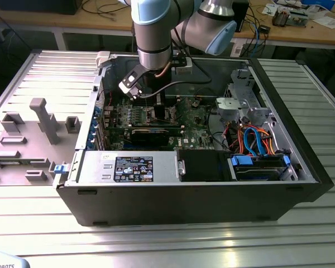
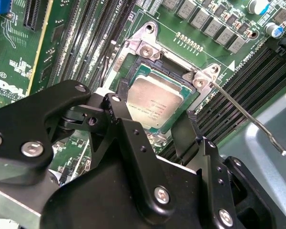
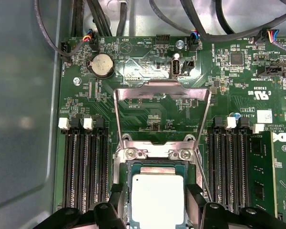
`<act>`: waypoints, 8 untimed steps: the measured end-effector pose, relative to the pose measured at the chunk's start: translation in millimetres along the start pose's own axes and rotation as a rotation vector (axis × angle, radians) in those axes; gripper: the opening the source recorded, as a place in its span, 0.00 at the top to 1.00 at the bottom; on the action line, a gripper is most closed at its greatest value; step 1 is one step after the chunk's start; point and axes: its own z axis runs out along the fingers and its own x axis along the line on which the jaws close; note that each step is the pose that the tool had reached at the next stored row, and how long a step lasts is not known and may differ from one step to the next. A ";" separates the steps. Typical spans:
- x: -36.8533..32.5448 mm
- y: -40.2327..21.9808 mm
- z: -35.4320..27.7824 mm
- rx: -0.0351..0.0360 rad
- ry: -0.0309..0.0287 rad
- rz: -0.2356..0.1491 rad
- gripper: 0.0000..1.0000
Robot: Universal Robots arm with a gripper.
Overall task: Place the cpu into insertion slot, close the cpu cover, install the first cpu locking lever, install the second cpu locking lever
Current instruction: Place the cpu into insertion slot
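cpu already sits flat in the insertion slot, silver top up. in both wrist views it looks square in the socket, so we judge step one done or all but done. the slot is on the motherboard, well in from its edges, between two banks of memory slots. the gripper hangs right over the socket with its jaws apart, one finger on each side of the chip. we see a gap between the fingers and the chip's edges, so it grips nothing. the cpu cover is not closed: it stands swung up on its hinge at the socket's edge, and green board shows through its window. in the second wrist view one locking lever sticks out loose from the socket corner, a thin metal rod raised and not latched. we can't make out the other lever well enough to call it. in the exterior view the arm reaches down into the open computer case near the board's far edge. left to do: cover and both levers.
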 end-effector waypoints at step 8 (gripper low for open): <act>0.0 -0.1 0.7 0.0001 -0.0038 0.000 0.38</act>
